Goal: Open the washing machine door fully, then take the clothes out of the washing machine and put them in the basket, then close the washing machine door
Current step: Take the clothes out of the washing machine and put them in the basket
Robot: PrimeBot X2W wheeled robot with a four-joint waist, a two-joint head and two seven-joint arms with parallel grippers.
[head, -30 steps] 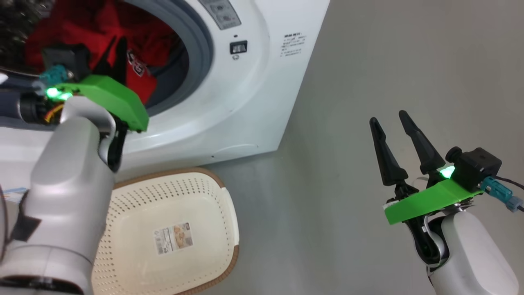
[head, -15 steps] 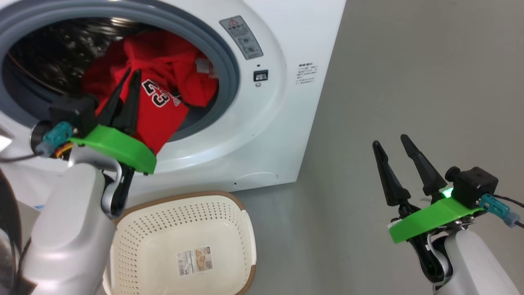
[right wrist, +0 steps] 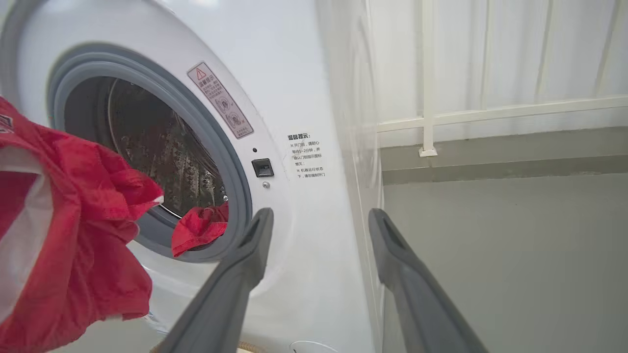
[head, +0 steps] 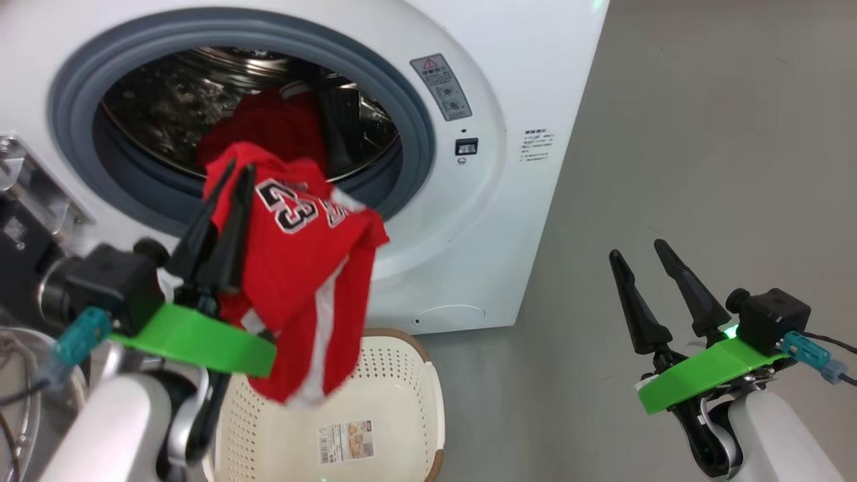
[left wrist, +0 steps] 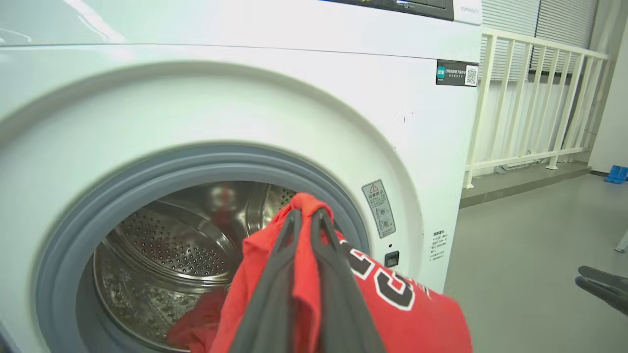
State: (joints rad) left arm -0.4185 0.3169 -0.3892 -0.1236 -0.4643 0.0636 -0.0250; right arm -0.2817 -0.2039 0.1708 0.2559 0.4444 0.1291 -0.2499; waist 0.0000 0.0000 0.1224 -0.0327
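Note:
The white washing machine (head: 535, 67) has its mouth open, and its door (head: 17, 254) is swung out at the left edge, mostly cut off. My left gripper (head: 240, 171) (left wrist: 306, 215) is shut on a red numbered jersey, one of the clothes (head: 301, 268) (left wrist: 407, 314) (right wrist: 73, 245). The jersey hangs in front of the opening, its lower end over the cream basket (head: 415, 375). A second red garment (head: 268, 124) (right wrist: 201, 228) lies in the steel drum. My right gripper (head: 636, 251) (right wrist: 320, 215) is open and holds nothing, off to the right above the floor.
Grey floor (head: 703, 134) stretches to the right of the machine. A white railing (left wrist: 530, 98) on a low step stands behind it. The basket sits on the floor right against the machine's front.
The head camera has tilted up. My left gripper has pulled the jersey out of the drum and back, so it now hangs over the basket. The right gripper has stayed put.

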